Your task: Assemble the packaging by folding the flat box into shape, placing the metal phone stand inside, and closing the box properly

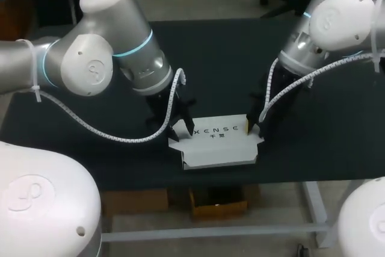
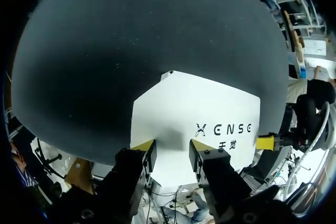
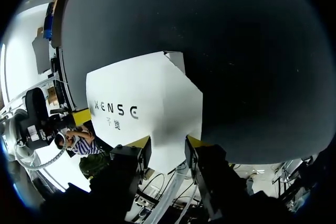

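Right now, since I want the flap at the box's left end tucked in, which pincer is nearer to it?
Left. The left pincer stands right by that flap; the right pincer is at the opposite end of the box.

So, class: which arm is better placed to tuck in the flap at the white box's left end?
Left. The left gripper sits open right at that flap of the white box, while the right gripper is at the opposite end and would probably have to cross the box.

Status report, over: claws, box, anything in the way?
Left claw open, left end of white box. Right claw open, right end. Box folded up, near table front edge; table stand in view. No obstruction seen.
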`<state>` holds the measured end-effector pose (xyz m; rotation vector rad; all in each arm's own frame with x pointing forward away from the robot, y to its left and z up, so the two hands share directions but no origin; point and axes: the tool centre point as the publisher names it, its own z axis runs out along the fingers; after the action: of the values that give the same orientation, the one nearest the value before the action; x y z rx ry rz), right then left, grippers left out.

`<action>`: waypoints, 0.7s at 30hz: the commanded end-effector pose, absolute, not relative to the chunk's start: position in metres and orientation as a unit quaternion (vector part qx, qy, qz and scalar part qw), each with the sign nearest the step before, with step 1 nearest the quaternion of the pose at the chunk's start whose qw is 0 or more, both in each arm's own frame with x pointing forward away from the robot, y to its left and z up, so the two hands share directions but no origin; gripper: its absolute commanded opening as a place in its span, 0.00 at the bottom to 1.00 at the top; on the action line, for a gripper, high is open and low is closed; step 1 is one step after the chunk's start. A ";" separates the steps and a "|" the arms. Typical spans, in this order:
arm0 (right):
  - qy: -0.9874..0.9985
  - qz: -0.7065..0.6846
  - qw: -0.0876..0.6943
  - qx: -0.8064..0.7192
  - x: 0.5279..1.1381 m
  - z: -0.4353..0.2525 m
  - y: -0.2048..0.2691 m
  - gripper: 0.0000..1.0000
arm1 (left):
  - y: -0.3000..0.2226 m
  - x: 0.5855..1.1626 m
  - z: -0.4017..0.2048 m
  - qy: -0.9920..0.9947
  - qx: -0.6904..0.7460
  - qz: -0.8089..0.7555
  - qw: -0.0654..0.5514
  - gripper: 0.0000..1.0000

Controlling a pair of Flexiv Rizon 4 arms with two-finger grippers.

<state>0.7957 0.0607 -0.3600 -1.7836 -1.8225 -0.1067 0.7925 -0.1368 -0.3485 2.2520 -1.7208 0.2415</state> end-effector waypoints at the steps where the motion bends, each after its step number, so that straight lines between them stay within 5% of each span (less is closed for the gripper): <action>1: -0.685 -0.050 0.276 -0.673 0.788 -0.357 0.064 0.40 | -0.139 0.792 -0.349 -0.600 0.782 0.082 0.145 0.42; 21: -0.681 -0.063 0.265 -0.680 0.787 -0.362 0.061 0.40 | -0.137 0.788 -0.354 -0.607 0.776 0.102 0.138 0.40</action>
<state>0.7896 0.0616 -0.3650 -1.8316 -1.8371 -0.1622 0.7923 -0.1392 -0.3537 2.2358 -1.7556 0.2817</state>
